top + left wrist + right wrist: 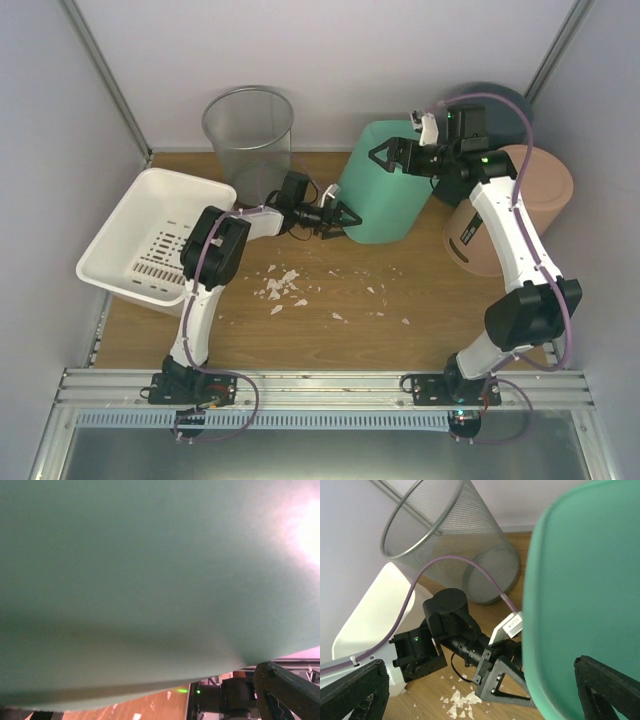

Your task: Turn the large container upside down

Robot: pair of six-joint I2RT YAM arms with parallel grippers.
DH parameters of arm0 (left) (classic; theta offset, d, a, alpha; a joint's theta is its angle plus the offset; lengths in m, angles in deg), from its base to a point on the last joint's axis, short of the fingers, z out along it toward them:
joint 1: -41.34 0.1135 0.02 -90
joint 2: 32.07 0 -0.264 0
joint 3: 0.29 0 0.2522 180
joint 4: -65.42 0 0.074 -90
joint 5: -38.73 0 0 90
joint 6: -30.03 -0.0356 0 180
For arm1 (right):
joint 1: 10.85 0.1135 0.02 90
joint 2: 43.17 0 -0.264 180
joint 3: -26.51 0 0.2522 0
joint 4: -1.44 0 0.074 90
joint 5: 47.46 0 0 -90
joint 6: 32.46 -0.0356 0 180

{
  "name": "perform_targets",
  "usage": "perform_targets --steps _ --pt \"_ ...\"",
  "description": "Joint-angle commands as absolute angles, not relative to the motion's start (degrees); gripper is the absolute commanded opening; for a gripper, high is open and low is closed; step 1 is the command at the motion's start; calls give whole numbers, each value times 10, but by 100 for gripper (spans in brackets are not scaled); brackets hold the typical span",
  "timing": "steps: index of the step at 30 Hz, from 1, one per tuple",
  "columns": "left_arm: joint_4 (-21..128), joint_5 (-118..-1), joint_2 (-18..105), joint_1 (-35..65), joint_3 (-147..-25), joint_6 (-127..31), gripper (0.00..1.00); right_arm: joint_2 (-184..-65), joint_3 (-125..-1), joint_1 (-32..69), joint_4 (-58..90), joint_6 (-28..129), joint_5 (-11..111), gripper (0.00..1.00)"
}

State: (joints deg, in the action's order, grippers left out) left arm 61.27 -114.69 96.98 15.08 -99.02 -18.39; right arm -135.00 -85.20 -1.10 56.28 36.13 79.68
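The large container (pixel 385 190) is a mint-green bin standing at the back middle of the wooden table, and its upper face looks closed. My left gripper (pixel 345 218) is open, low against the bin's left wall. That wall (pixel 150 580) fills the left wrist view, where only one finger (pixel 287 687) shows at the bottom right. My right gripper (pixel 385 155) is open at the bin's upper left edge. In the right wrist view the bin's edge (pixel 540 630) runs between its fingers (pixel 355 690), one on each side, and nothing is gripped.
A wire mesh bin (pixel 248 135) stands at the back left. A white slotted basket (pixel 150 235) leans at the left wall. A tan bin (pixel 515 205) lies tilted right of the green one, with a dark grey bin (pixel 495 100) behind it. Paper scraps (pixel 285 285) litter the table.
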Motion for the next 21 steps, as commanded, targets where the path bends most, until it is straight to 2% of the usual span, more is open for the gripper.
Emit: perform_targets --steps 1,8,14,21 --pt "607 -1124 1013 147 -1036 -194 99 -1350 -870 -5 597 379 752 100" --pt "550 -1093 1038 145 -1086 -229 99 -1328 -873 -5 623 391 716 100" --pt "364 -955 1010 141 -1158 -352 99 -1303 -823 -1 636 417 716 100" --pt "332 -839 982 141 -1178 -387 99 -1267 -744 3 643 445 719 100"
